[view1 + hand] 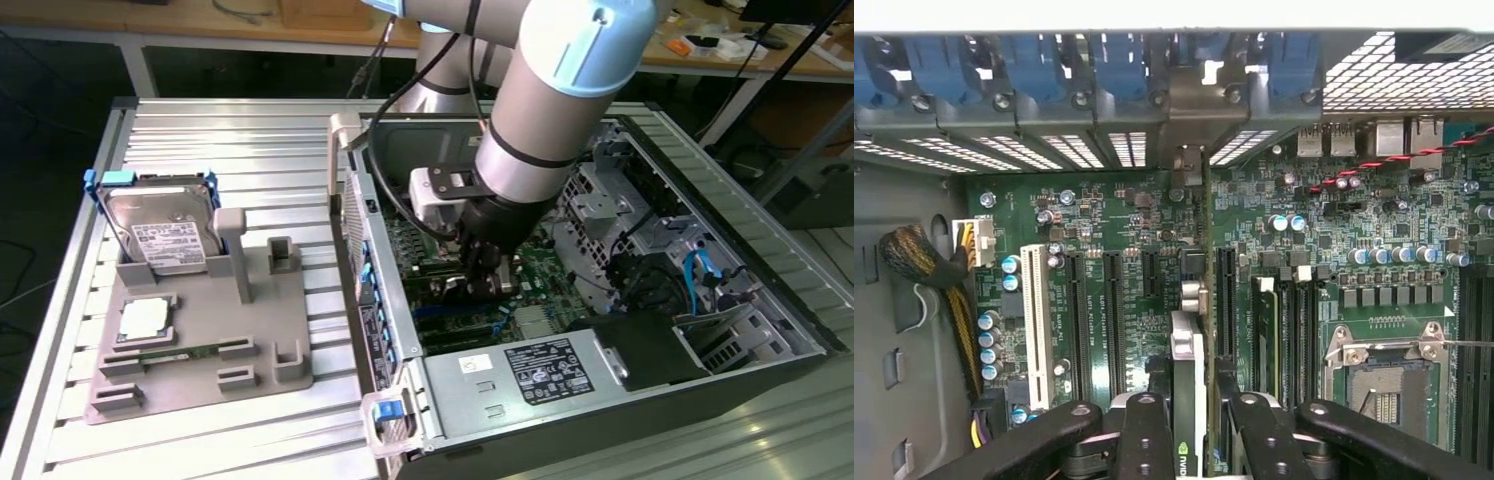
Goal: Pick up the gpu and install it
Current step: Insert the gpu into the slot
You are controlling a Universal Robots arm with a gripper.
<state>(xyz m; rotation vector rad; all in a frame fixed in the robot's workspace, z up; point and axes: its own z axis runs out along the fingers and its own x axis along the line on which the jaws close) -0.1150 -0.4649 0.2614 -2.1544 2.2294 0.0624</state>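
The gpu point(1188, 375) shows edge-on in the wrist view, a thin card standing upright over the green motherboard point(1124, 230). Its metal bracket end point(1189, 165) reaches the case's rear slot openings. My gripper point(1189, 405) is shut on the gpu, with a black finger point(1144, 425) on each side of it. In the exterior view my gripper point(481, 272) is down inside the open computer case point(747, 250), holding the dark gpu point(461, 292) just above the board's slots. Whether the card's lower edge sits in a slot I cannot tell.
A grey holder point(200, 340) on the exterior view's left carries a silver hard drive point(160, 235), a processor chip point(144, 318) and a green memory stick point(174, 352). The power supply point(534, 375) fills the case's near end. A white slot point(1037, 320), cable bundle point(924, 270) and processor socket point(1389, 385) flank the card.
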